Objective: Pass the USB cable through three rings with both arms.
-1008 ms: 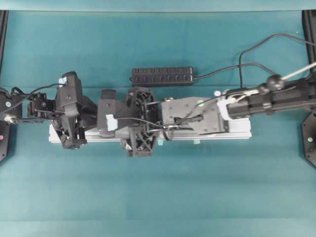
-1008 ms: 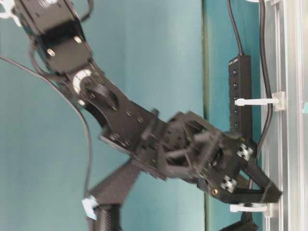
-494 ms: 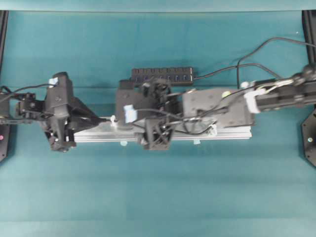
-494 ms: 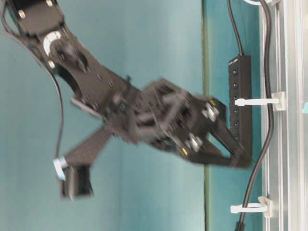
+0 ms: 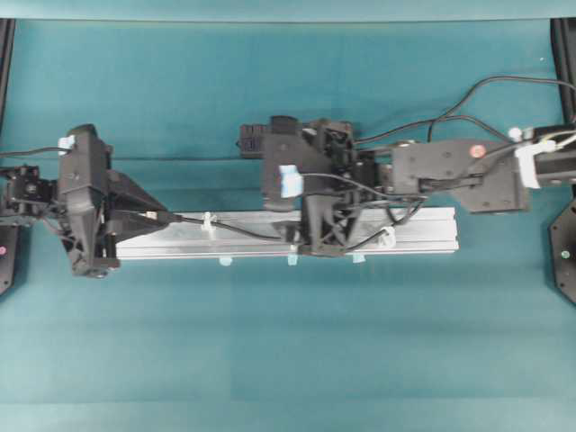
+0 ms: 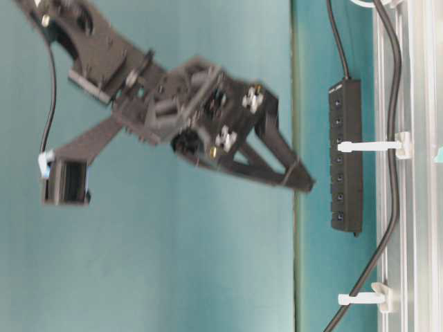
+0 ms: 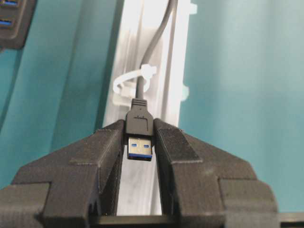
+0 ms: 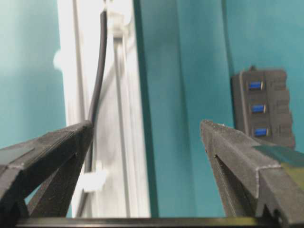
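From overhead, the left tool [image 5: 155,217] sits at the left end of the silver rail [image 5: 423,236], clamped on the plug of the USB cable [image 5: 236,229]. The black cord runs rightward from it along the rail, through the white ring [image 5: 208,222] nearest that tool, and on under the right arm. Another ring [image 5: 388,237] shows near the rail's right end; the middle one is hidden under the arm. The right tool [image 5: 310,236] hangs over the middle of the rail. Behind it lies the black multi-port hub [image 5: 252,137] on the teal counter [image 5: 288,342].

Table-level now: the right tool [image 6: 304,181] hangs in the air, blurred, its fingers spread, nothing between them. The hub [image 6: 346,155] lies beside the rail [image 6: 419,207], and the cable [image 6: 387,207] passes through two rings, one [image 6: 370,146] level with the hub, one [image 6: 363,298] lower in the frame.

Left wrist view: the left tool [image 7: 140,142] pinches the black plug [image 7: 139,124], blue-tongued tip toward the camera. The cord goes straight through a ring [image 7: 130,80] just beyond.

Right wrist view: the right tool [image 8: 147,130] stands wide and empty above rail [image 8: 123,156] and cable [image 8: 97,71], a ring [image 8: 92,182] below, the hub [image 8: 263,107] to the right.
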Controlling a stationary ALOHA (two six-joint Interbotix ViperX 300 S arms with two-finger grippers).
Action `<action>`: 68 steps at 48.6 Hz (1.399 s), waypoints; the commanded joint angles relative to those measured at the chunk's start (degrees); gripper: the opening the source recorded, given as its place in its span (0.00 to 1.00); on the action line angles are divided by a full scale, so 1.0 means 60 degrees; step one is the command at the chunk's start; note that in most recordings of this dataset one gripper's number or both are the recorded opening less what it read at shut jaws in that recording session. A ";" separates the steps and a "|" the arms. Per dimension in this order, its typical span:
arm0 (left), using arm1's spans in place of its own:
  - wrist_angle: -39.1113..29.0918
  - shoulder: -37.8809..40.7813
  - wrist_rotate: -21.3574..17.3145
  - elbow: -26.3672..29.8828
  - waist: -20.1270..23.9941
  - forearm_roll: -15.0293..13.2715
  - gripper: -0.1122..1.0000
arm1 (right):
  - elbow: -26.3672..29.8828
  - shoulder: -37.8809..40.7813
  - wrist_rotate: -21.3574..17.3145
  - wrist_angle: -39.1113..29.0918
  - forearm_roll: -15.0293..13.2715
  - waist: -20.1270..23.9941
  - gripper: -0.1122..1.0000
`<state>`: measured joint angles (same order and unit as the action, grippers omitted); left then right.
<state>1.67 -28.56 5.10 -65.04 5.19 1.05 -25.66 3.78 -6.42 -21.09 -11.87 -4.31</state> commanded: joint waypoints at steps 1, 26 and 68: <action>-0.0146 -0.0205 0.0015 0.0044 -0.0059 0.0015 0.32 | -0.0205 -0.0425 0.0000 0.0190 -0.0029 -0.0044 0.79; -0.1230 -0.1143 0.0015 -0.0278 -0.0044 0.0015 0.32 | -0.1523 -0.1904 0.0000 0.0352 -0.0015 -0.0410 0.78; -0.0762 -0.1919 -0.0015 -0.0044 -0.0059 0.0015 0.32 | -0.1904 -0.2212 -0.0176 0.1187 0.0044 -0.0425 0.74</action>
<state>-4.39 -40.69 5.10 -66.97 5.01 1.05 -37.53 -8.44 -6.59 -14.50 -11.78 -6.68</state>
